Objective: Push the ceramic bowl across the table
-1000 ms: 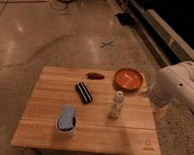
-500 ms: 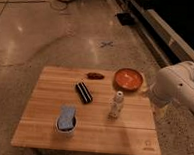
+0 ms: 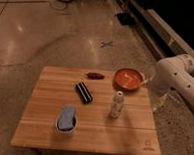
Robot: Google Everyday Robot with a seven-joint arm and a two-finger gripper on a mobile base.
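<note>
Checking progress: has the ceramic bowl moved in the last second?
No. The ceramic bowl stays at the far right corner of the table, claw by its rim.

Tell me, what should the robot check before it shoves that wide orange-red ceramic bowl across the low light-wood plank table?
1. Wide orange-red ceramic bowl sits on the light-wood plank table, at its far right corner: ok.
2. Gripper is at the table's right edge, beside the bowl: ok.
3. Gripper touching the bowl: cannot tell.
4. Path to the left free: not ok; a small dark red object lies left of the bowl.
5. Slim white bottle stands upright, nearer the camera than the bowl and off that line: ok.
</note>
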